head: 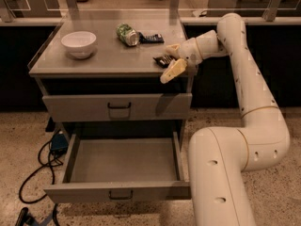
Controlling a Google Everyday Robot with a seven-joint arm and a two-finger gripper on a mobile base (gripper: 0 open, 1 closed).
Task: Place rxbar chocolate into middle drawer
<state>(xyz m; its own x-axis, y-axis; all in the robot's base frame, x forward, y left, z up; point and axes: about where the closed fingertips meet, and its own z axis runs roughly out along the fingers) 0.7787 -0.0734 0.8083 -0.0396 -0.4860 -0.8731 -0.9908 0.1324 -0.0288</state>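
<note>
The rxbar chocolate [163, 60], a small dark wrapped bar, lies flat on the cabinet top near its right front corner. My gripper [171, 60] is at that corner, open, with one pale finger [172, 49] behind the bar and the other [172, 71] in front of it over the edge. The bar's right end sits between them. The middle drawer [117, 191] is pulled fully out below, and its grey inside holds nothing. The drawer above it [117, 106] is closed.
A white bowl [78, 44] stands at the top's left. A green can [127, 34] lies on its side at the back with a dark bluish bar [152, 38] beside it. My arm's large white base [225, 178] stands right of the open drawer. Cables [42, 164] lie on the floor at the left.
</note>
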